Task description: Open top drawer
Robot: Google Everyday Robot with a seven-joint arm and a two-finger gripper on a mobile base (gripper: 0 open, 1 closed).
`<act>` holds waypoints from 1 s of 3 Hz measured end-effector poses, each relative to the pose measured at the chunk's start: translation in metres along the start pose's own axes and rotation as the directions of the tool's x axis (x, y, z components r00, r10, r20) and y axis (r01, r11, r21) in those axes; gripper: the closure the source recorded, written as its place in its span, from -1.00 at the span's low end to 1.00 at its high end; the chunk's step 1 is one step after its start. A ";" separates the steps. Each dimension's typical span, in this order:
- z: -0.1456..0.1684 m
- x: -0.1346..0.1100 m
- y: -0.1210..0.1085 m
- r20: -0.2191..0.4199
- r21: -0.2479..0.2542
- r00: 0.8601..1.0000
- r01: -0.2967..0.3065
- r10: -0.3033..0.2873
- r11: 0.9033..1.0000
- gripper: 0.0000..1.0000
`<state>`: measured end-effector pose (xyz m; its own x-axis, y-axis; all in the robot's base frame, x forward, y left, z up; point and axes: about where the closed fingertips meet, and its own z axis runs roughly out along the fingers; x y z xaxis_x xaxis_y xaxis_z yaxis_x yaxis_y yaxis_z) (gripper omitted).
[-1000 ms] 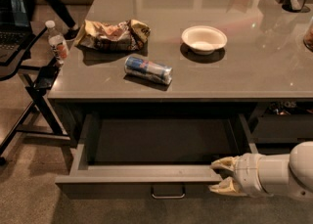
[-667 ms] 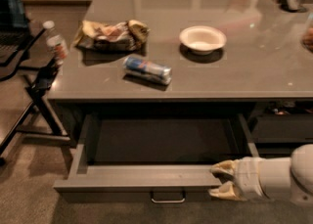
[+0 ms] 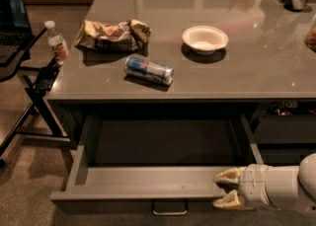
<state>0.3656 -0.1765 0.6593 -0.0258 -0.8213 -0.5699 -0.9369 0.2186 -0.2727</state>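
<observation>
The white arm reaches in level from the lower right, its gripper (image 3: 228,189) at the right end of the top drawer (image 3: 143,183), with pale fingers (image 3: 229,175) seemingly clamped across the front panel. The drawer stands pulled far out beneath the grey table (image 3: 222,79), its long interior exposed.

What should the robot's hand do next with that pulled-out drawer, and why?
Probably let go and back away. The top drawer is far out, its long grey interior exposed. The gripper clamps the front panel's edge, right of the handle, so little pulling seems needed.
</observation>
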 end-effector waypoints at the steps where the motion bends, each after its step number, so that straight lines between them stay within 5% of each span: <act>1: 0.000 0.000 0.000 0.000 0.000 1.000 0.000 0.000 1.000 0.61; 2: 0.000 0.000 0.000 0.000 0.000 1.000 0.000 0.000 1.000 0.16; 3: 0.000 0.000 0.000 0.000 0.000 1.000 0.000 0.000 1.000 0.19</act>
<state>0.3655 -0.1765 0.6593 -0.0257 -0.8214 -0.5698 -0.9369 0.2185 -0.2727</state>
